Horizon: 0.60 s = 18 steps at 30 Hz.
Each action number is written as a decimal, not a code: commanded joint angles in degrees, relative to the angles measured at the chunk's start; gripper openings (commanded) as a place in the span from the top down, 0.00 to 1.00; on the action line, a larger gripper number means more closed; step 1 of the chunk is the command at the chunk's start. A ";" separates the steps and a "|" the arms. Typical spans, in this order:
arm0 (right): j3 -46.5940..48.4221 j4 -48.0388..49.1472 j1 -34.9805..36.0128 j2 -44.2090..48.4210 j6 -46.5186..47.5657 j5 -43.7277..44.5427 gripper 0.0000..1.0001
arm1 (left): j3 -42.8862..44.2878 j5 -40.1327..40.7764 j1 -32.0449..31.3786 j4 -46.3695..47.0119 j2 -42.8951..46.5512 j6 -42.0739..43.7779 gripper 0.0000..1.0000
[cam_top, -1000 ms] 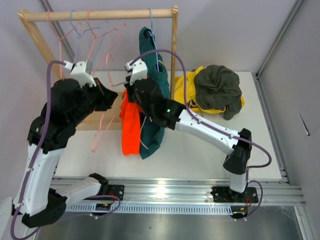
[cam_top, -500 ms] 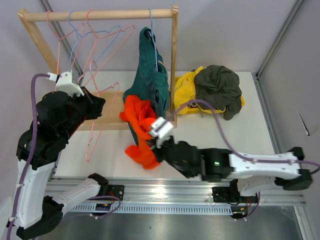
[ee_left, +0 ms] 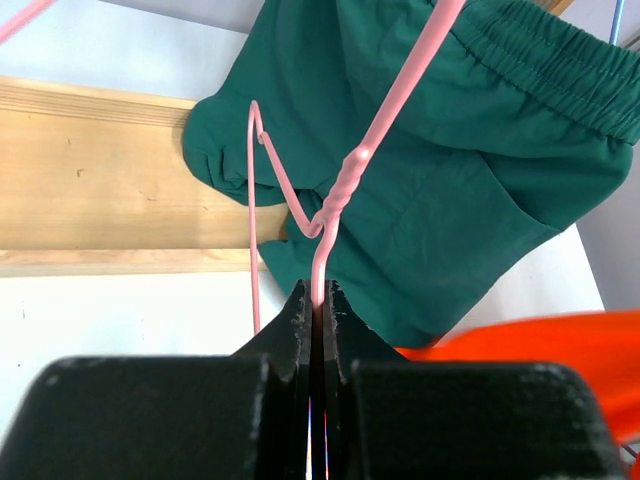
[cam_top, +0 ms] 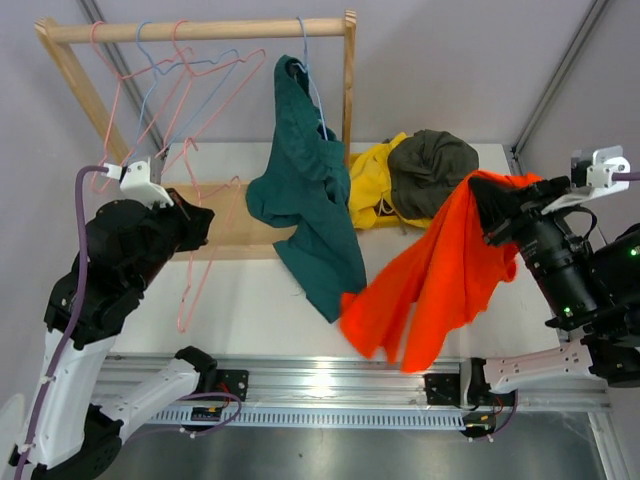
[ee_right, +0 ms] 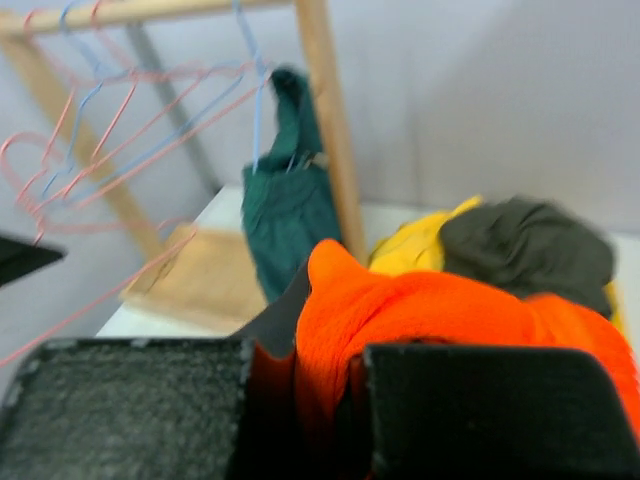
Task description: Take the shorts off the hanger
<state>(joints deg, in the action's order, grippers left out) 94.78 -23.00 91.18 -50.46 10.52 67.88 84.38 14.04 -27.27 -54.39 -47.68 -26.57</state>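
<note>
My right gripper is shut on the bright orange shorts and holds them up at the right, where they hang free over the table's front; the right wrist view shows the jaws pinching orange fabric. My left gripper is shut on a bare pink hanger, its wire clamped between the jaws. The dark teal shorts hang on a blue hanger on the rail. Yellow shorts and dark olive shorts lie piled at the back right. No grey shorts show.
A wooden rack stands at the back left with several empty pink and blue hangers on its rail. Its right post stands between the teal shorts and the pile. Its wooden base lies on the white table.
My right arm has swung from the front centre up to the far right, carrying the orange shorts away from the rack. The left arm stays put holding the pink hanger.
</note>
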 commanded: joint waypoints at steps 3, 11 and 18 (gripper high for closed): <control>9.77 7.36 -7.30 -8.24 16.53 -4.32 1.00 | -0.27 0.55 -0.42 4.03 1.01 0.29 1.00; 29.12 -1.51 -30.06 -22.21 13.57 -26.72 1.00 | -5.09 -0.68 -0.42 6.93 1.89 0.46 1.00; 42.05 1.02 -65.21 -37.05 1.45 -51.69 1.00 | -7.03 -1.48 -0.42 8.51 1.36 2.74 1.00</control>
<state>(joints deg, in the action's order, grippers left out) 130.08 -25.89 36.53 -83.24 18.81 30.22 77.49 13.21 -27.27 -49.87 -46.24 -25.93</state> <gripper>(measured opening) 0.057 0.028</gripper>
